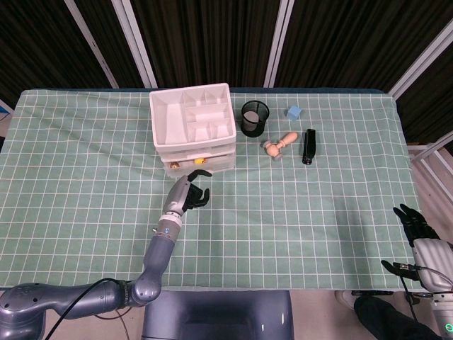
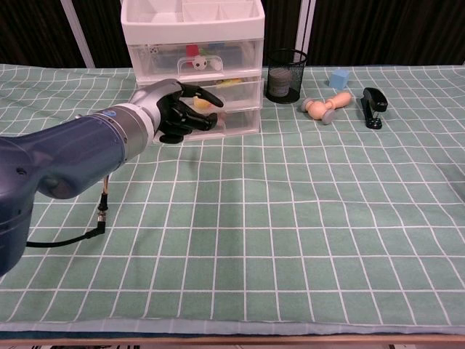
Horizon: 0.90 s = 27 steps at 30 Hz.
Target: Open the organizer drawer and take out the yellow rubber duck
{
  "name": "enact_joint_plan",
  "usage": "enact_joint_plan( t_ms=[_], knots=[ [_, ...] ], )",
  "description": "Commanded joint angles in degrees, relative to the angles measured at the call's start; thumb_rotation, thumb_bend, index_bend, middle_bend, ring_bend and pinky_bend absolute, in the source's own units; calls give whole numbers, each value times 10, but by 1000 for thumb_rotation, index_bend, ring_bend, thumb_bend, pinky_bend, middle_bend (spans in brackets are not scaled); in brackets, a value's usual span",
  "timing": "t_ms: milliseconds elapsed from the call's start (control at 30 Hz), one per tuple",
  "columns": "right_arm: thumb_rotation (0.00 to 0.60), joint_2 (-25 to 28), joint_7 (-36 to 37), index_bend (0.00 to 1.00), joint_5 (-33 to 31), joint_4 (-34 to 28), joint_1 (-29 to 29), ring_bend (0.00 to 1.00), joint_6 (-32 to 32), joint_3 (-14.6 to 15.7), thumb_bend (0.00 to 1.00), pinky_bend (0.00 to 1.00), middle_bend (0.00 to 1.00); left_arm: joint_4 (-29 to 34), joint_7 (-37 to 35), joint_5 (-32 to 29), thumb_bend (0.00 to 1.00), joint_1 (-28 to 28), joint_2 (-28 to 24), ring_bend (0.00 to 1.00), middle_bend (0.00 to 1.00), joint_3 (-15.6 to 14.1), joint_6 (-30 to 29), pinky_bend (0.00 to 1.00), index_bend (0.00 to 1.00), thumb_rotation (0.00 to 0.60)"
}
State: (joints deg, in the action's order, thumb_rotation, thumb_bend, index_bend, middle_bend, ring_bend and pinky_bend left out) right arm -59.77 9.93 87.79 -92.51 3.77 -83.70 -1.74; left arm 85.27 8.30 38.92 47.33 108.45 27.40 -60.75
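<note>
— Where the middle drawer (image 2: 218, 93) of the white organizer (image 1: 192, 127) sticks out slightly, is that the yellow rubber duck (image 2: 201, 102)?
— Yes, inside it. Left hand (image 2: 176, 110) hovers before it, fingers loosely curled, holding nothing; right hand (image 1: 419, 231) spread, well apart.

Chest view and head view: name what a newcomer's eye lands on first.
The big blue-grey left arm fills the near left of the chest view, its left hand reaching to the front of the white organizer at the table's far side. Just past the fingers, the yellow rubber duck shows at the middle drawer.
</note>
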Motion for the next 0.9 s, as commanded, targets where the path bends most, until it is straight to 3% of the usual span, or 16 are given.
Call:
enact_joint_plan(
  t_ms=[33, 400, 900],
  knots=[
    [600, 1, 1, 0, 0, 0, 0, 0, 0, 0, 29, 218, 0, -5, 33, 38, 501, 13, -19, 998, 1000, -19, -8, 1000, 282, 600],
    [600, 1, 0, 0, -1, -2, 0, 0, 1, 0, 29, 218, 0, 8, 63, 68, 499, 12, -52, 999, 1000, -29, -23, 1000, 274, 600],
    [600, 1, -1, 0, -3, -3, 0, 0, 3, 0, 32, 218, 0, 40, 88, 44, 498, -12, -85, 999, 1000, -45, -39, 1000, 274, 600]
  ],
)
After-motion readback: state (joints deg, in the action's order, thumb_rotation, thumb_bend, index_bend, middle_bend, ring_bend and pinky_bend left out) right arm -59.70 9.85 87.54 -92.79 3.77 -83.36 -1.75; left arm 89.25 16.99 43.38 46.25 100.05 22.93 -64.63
